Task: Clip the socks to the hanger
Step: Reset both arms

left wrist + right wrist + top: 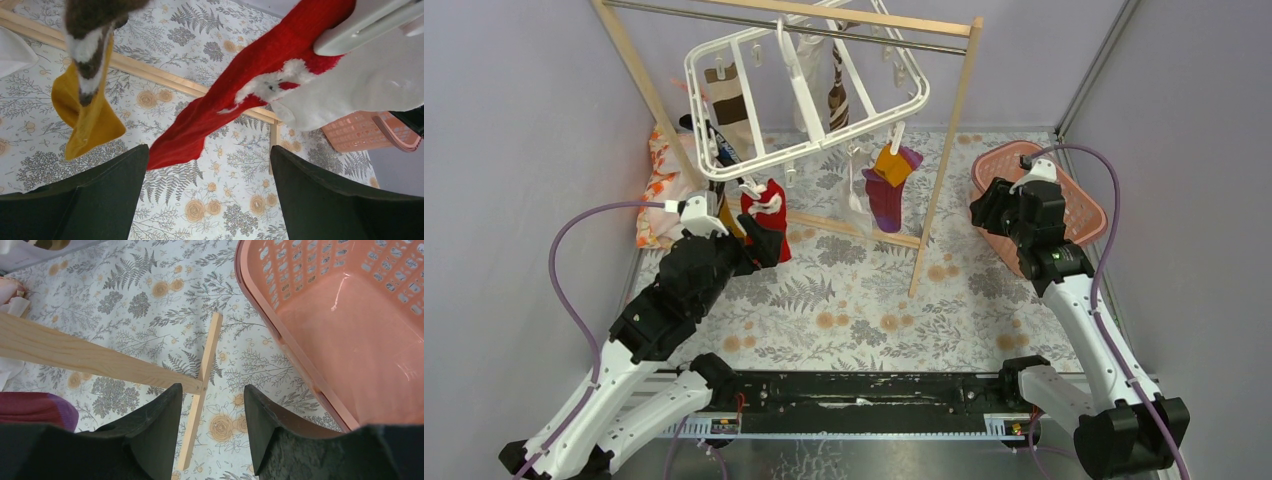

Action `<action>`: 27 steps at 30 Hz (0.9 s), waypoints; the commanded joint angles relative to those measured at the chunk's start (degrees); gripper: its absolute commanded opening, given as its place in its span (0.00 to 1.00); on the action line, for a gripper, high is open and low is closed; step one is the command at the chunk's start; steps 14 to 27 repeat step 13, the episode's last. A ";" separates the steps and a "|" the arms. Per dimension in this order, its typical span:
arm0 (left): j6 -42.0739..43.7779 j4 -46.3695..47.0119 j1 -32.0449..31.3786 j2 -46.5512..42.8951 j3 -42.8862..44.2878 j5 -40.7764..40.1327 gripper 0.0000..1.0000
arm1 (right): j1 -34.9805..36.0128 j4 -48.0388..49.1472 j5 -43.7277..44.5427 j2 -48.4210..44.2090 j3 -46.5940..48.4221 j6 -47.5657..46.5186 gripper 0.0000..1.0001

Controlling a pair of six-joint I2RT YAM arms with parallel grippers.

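Observation:
The white hanger (809,150) hangs tilted from the rack's metal rail. Clipped to it are brown-white striped socks (724,100), a purple and orange sock (889,180) and a red sock (769,200). My left gripper (767,240) is open and empty just below the red sock. In the left wrist view the red sock (240,95) hangs from a white clip (365,25), next to a white sock (360,85), a mustard sock (85,120) and a striped sock (90,30); the left gripper (207,160) grips nothing. My right gripper (984,212) is open and empty beside the basket.
The wooden rack (944,150) stands over the floral mat; its foot (205,370) lies under my right gripper (212,395). The pink basket (994,155) is at the right, its rim (300,355) close to my fingers. An orange-white cloth bundle (659,180) lies at the left.

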 commanded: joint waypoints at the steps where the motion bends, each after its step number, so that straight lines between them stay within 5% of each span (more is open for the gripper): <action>1: 0.84 0.80 -0.03 -0.91 0.18 -0.56 0.99 | -0.63 1.37 -0.62 0.89 -0.03 1.06 0.56; 27: 0.37 1.07 -0.03 -1.43 0.18 -0.87 0.99 | -0.85 2.43 -2.70 0.29 -1.00 1.37 0.61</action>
